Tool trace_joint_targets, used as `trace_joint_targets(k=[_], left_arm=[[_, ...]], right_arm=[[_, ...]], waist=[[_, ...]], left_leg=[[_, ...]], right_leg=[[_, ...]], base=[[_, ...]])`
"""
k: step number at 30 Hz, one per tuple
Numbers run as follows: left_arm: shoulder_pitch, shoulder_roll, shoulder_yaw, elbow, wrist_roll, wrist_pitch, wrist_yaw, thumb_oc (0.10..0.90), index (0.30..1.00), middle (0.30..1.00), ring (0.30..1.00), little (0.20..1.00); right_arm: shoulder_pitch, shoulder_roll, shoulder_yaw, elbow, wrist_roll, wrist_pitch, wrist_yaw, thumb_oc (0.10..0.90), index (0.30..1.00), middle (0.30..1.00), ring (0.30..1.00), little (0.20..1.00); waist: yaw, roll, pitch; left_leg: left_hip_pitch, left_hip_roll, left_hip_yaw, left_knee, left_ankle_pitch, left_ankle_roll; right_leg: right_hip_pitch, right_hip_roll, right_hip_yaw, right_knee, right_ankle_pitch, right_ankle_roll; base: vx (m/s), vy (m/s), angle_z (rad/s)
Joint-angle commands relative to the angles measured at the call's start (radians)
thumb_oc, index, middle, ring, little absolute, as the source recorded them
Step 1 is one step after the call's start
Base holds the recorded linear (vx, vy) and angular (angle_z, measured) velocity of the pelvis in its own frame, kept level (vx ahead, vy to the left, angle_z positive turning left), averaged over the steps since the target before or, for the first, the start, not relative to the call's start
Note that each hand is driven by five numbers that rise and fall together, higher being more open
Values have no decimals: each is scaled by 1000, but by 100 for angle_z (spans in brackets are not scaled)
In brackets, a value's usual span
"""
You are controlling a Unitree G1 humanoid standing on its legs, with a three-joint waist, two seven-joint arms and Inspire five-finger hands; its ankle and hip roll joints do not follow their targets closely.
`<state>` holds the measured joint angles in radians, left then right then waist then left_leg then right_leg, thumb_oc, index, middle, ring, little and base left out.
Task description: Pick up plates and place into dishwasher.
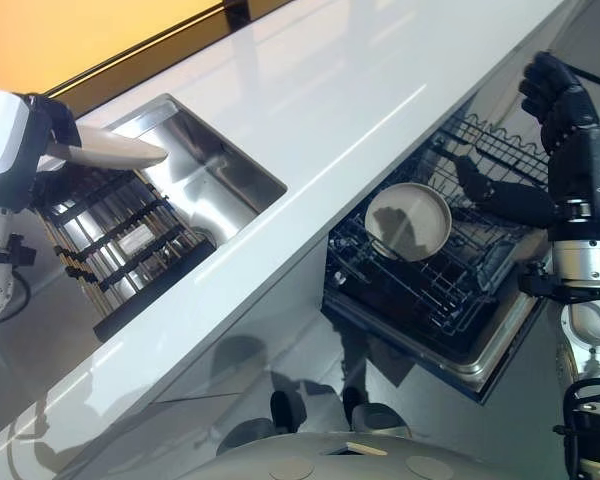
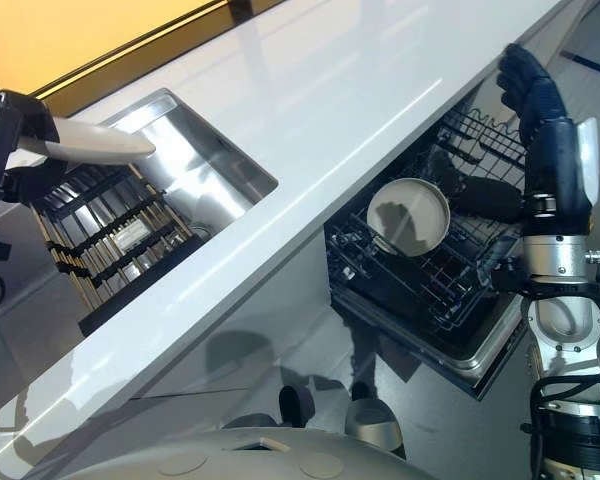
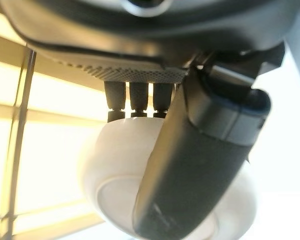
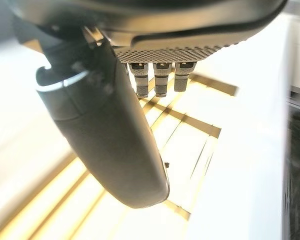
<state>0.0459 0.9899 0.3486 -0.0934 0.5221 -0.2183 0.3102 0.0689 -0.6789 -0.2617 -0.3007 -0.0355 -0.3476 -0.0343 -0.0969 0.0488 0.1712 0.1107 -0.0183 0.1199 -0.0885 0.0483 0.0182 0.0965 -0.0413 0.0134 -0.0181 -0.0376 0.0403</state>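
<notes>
We pinch a white plate (image 1: 110,150) in our left hand (image 1: 40,135) above the dish rack (image 1: 120,245), lifted free for carrying. Our right hand (image 1: 560,95), fingers relaxed, waits over the dishwasher (image 1: 430,280), where a plate (image 1: 408,222) already sits.

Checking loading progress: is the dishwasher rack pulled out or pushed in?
Pulled out. The dishwasher rack projects from under the counter, with one plate lying in it.

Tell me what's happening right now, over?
Left hand gripping round white plate above sink rack. Right hand open, empty. Round cream plate already in dishwasher rack.
</notes>
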Motion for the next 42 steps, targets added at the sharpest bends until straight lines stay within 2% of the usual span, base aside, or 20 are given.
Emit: trace_joint_targets(k=[1, 6, 12, 17, 20, 32, 33, 34, 42], left_arm=[[-202, 54, 22, -62, -106, -18, 108, 100, 300, 300, 300, 200], [-293, 36, -67, -124, -151, -52, 82, 100, 300, 300, 300, 200], [-398, 6, -187, -173, -205, -80, 36, 100, 300, 300, 300, 200], [-486, -48, -312, -194, -270, -111, -74, 100, 300, 300, 300, 200], [-520, -77, -364, -205, -297, -106, -123, 100, 300, 300, 300, 200], [-529, -164, -439, -220, -423, -105, -247, 100, 300, 300, 300, 200], [-527, -171, -444, -224, -418, -106, -244, 100, 300, 300, 300, 200], [-528, -174, -449, -225, -426, -108, -247, 100, 300, 300, 300, 200], [-520, -193, -441, -237, -410, -139, -193, 100, 300, 300, 300, 200]], right_arm=[[-174, -124, 21, -96, -111, -123, -18, 800, 900, 900, 900, 900], [-279, -176, 113, -104, -117, -63, 62, 800, 900, 900, 900, 900], [-401, -180, 254, -82, -152, 9, 74, 800, 900, 900, 900, 900], [-496, -139, 361, -50, -219, 21, 17, 800, 900, 900, 900, 900], [-528, -117, 398, -36, -268, 20, -35, 800, 900, 900, 900, 900], [-536, -47, 439, -13, -358, 63, -145, 800, 900, 900, 900, 900], [-535, -42, 444, -8, -355, 66, -148, 649, 771, 771, 771, 749], [-533, -38, 447, -5, -349, 72, -147, 100, 300, 300, 300, 200], [-493, -19, 438, 16, -314, 78, -152, 100, 300, 300, 300, 200]], waist=[[25, -17, -102], [48, -28, -109], [66, -35, -111], [74, -35, -112], [75, -34, -114], [73, -28, -110], [73, -28, -110], [73, -27, -110], [69, -28, -113]], left_leg=[[8, -80, -18, 12, -109, 16], [6, -79, -31, 14, -106, 9], [4, -77, -43, 20, -106, 7], [6, -76, -51, 24, -108, 7], [8, -76, -52, 27, -111, 9], [16, -73, -56, 25, -114, 14], [16, -73, -57, 26, -114, 14], [17, -73, -58, 25, -114, 14], [15, -72, -63, 14, -107, 14]], right_leg=[[-59, 37, -60, 60, -13, 71], [-58, 32, -76, 68, -14, 71], [-58, 27, -94, 79, -19, 71], [-53, 27, -103, 81, -19, 70], [-50, 27, -104, 80, -20, 70], [-43, 32, -98, 81, -24, 68], [-42, 32, -97, 80, -24, 67], [-42, 33, -97, 81, -25, 67], [-41, 37, -94, 76, -24, 65]], base=[[-10, -45, 10], [-8, -37, 15], [-6, -37, 14], [12, -34, 9], [18, -29, 5], [3, -4, 1], [0, 0, 0], [0, 0, 0], [0, 0, 0]])
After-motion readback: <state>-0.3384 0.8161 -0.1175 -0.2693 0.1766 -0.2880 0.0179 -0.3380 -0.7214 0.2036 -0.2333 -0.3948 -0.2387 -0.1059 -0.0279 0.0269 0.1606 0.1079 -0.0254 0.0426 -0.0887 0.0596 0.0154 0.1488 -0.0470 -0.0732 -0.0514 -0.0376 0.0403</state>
